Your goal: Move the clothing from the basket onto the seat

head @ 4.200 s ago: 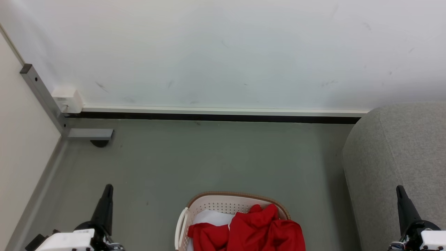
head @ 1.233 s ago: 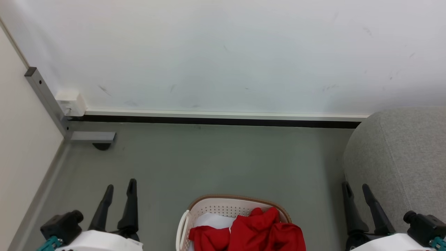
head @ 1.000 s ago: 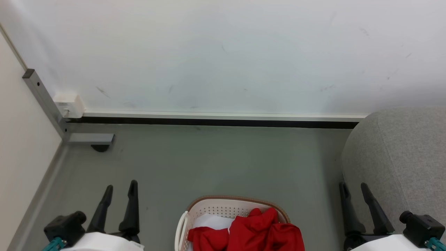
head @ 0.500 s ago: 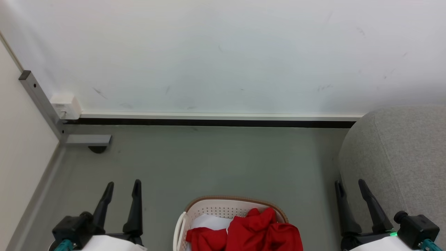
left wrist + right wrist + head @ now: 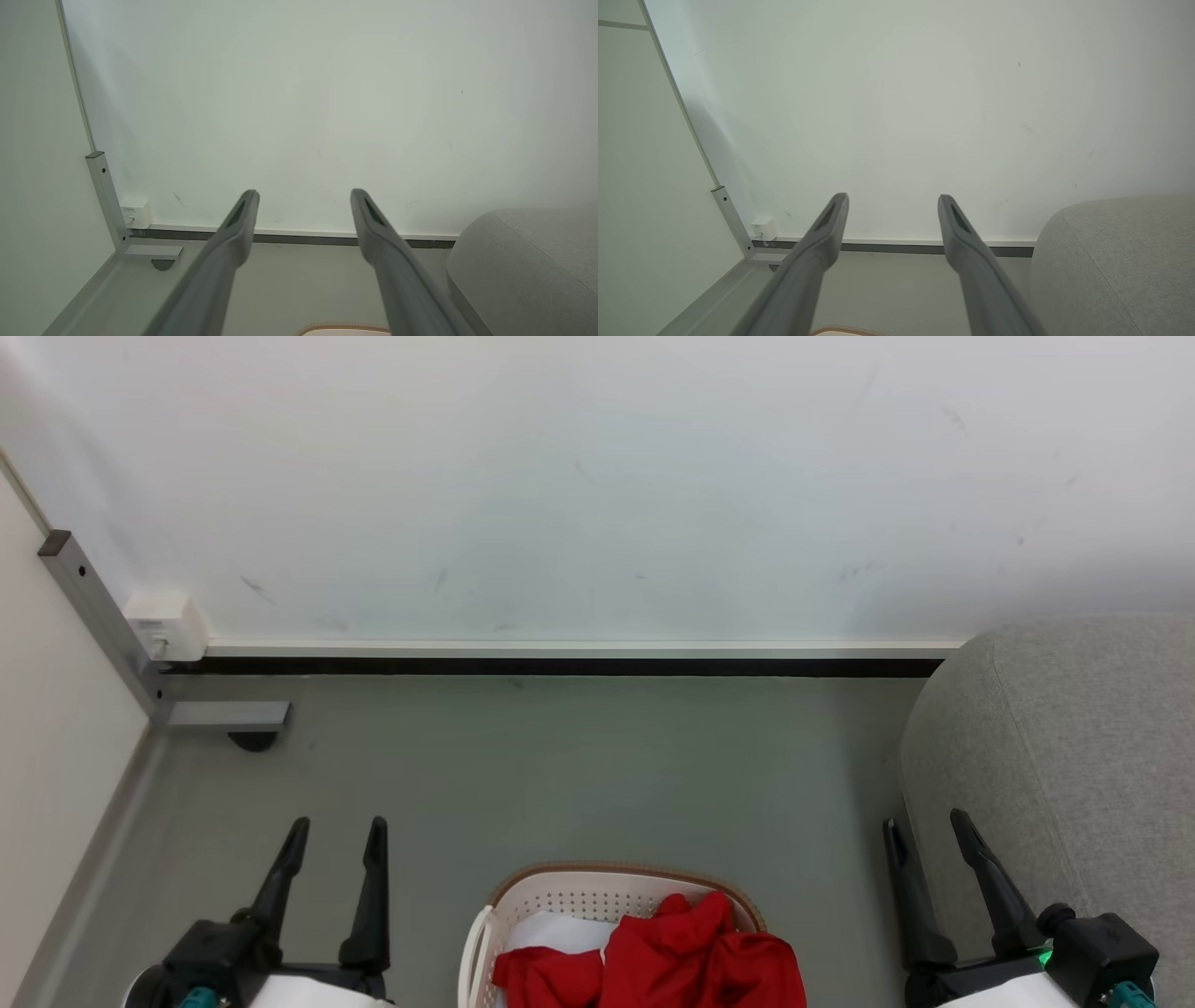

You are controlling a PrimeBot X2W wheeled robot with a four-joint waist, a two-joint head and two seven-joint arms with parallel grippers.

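At the lower left of the head view, the left gripper (image 5: 339, 823) hangs above the floor (image 5: 560, 775) with its 2 dark fingers spread wide and nothing between them; the left wrist view shows the same wide gap, with wall and floor beyond it. At the lower right, the right gripper (image 5: 924, 821) is likewise spread wide and empty, its outer finger overlapping the near edge of the seat (image 5: 1074, 756) in the picture (whether it touches the fabric I cannot tell). Between the 2 grippers, at the bottom edge, sits the basket (image 5: 607, 871), cream with a brown rim, cut off by the frame. The clothing (image 5: 691, 952) lies bunched inside it, red, heaped toward the basket's right side, with a white cloth (image 5: 551, 931) beside it on the left. The seat, light grey with a seam down it, stands right of the basket, apart from it. Beyond the floor rises a pale wall (image 5: 597, 476), with a grey metal post (image 5: 93, 607) and a small white box (image 5: 166, 623) in the left corner.
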